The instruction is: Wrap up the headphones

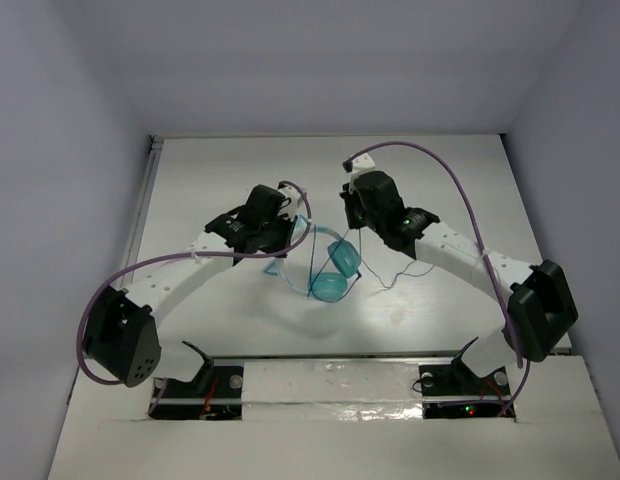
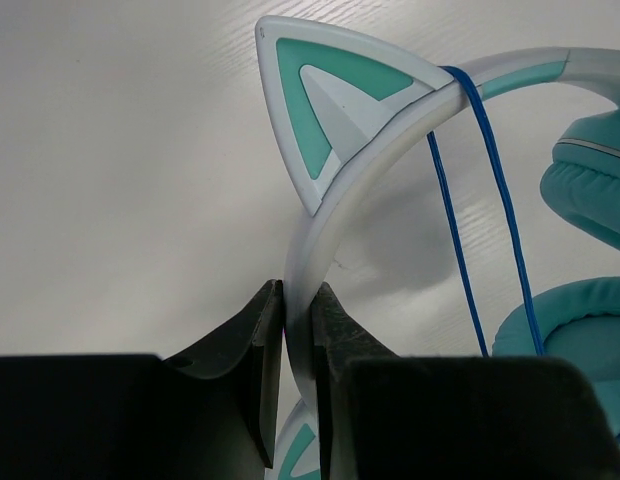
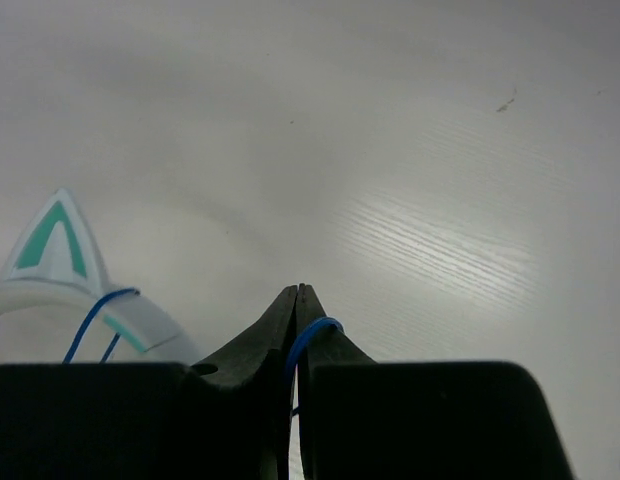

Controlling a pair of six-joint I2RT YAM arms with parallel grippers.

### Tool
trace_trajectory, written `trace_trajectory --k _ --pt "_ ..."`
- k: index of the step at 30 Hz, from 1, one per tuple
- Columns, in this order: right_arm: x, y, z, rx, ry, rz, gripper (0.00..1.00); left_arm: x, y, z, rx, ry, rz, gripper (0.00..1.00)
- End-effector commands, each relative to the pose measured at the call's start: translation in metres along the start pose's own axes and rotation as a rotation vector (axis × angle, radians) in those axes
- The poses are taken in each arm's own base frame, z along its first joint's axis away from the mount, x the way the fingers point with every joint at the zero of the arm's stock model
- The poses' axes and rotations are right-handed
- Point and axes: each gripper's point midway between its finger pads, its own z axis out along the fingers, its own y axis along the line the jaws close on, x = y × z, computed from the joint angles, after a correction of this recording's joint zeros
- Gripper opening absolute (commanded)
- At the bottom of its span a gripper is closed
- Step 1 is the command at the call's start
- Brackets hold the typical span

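The headphones (image 1: pixel 333 272) have two round teal ear cups (image 2: pixel 590 190) and a pale headband (image 2: pixel 335 215) with a cat-ear piece (image 2: pixel 325 105). They hang tilted above the table's middle. My left gripper (image 2: pixel 297 300) is shut on the headband; it shows in the top view (image 1: pixel 280 225). A thin blue cord (image 2: pixel 490 180) loops over the headband in two strands. My right gripper (image 3: pixel 298 296) is shut on the blue cord (image 3: pixel 315 335), right of the headphones and a little behind them (image 1: pixel 355 215). The headband and cat ear show at its left (image 3: pixel 60 255). The plug is not seen.
A slack stretch of cord (image 1: pixel 405 272) trails on the white table (image 1: pixel 440 180) right of the ear cups. Purple arm cables (image 1: pixel 460 190) arc over both arms. Grey walls enclose the table on three sides.
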Motion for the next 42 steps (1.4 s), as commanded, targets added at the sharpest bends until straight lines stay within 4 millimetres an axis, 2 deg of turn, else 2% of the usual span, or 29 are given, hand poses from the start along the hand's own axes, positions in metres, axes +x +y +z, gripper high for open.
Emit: trace_trajectory --k 1,5,6,9,10,11,15,16,17,20,23,24,27,29,32,35,37,42 --pt "-0.045 -0.007 0.003 0.005 -0.119 0.037 0.08 -0.027 -0.028 -0.029 0.152 -0.131 0.031 0.0" --pt "-0.042 -0.003 0.004 -0.015 -0.115 0.061 0.11 -0.034 -0.034 -0.037 0.186 -0.168 0.031 0.0" --pt "-0.035 -0.005 0.003 -0.005 -0.105 0.079 0.11 -0.036 -0.036 -0.04 0.193 -0.176 0.022 0.0" --pt "-0.03 -0.01 -0.005 -0.003 -0.121 0.13 0.15 -0.045 -0.038 -0.048 0.248 -0.211 0.007 0.0" --pt "-0.021 -0.009 -0.005 -0.014 -0.109 0.141 0.15 -0.048 -0.035 -0.051 0.26 -0.223 -0.002 0.0" --pt "-0.02 -0.014 -0.006 -0.01 -0.114 0.162 0.16 -0.051 -0.039 -0.054 0.305 -0.235 -0.003 0.0" --pt "-0.016 -0.025 -0.013 -0.028 -0.132 0.285 0.16 -0.06 -0.026 -0.054 0.288 -0.25 -0.048 0.0" --pt "-0.026 -0.024 -0.018 -0.043 -0.178 0.31 0.17 -0.06 -0.028 -0.054 0.296 -0.247 -0.05 0.0" --pt "-0.022 -0.03 -0.018 -0.033 -0.177 0.326 0.17 -0.064 -0.024 -0.056 0.313 -0.259 -0.063 0.0" --pt "-0.022 -0.032 -0.02 -0.043 -0.198 0.353 0.18 -0.071 -0.032 -0.067 0.395 -0.296 -0.068 0.0" --pt "-0.019 -0.034 -0.015 -0.055 -0.193 0.374 0.18 -0.084 -0.029 -0.079 0.409 -0.335 -0.079 0.0" --pt "-0.012 -0.032 -0.014 -0.063 -0.185 0.385 0.18 -0.089 -0.03 -0.084 0.429 -0.351 -0.084 0.0" --pt "-0.009 -0.022 -0.015 -0.123 -0.195 0.405 0.18 -0.106 -0.038 -0.1 0.501 -0.397 -0.086 0.0" --pt "-0.01 -0.014 -0.017 -0.174 -0.213 0.415 0.19 -0.115 -0.037 -0.104 0.503 -0.416 -0.098 0.0" --pt "-0.006 -0.005 -0.017 -0.227 -0.199 0.438 0.27 -0.129 -0.045 -0.112 0.557 -0.437 -0.113 0.0" --pt "-0.006 0.004 -0.018 -0.273 -0.198 0.484 0.31 -0.14 -0.044 -0.112 0.558 -0.458 -0.165 0.0" --pt "-0.013 0.011 -0.024 -0.322 -0.223 0.522 0.38 -0.144 -0.042 -0.113 0.551 -0.47 -0.191 0.0" --pt "0.003 0.025 -0.027 -0.417 -0.209 0.525 0.41 -0.163 -0.04 -0.119 0.546 -0.512 -0.274 0.0"
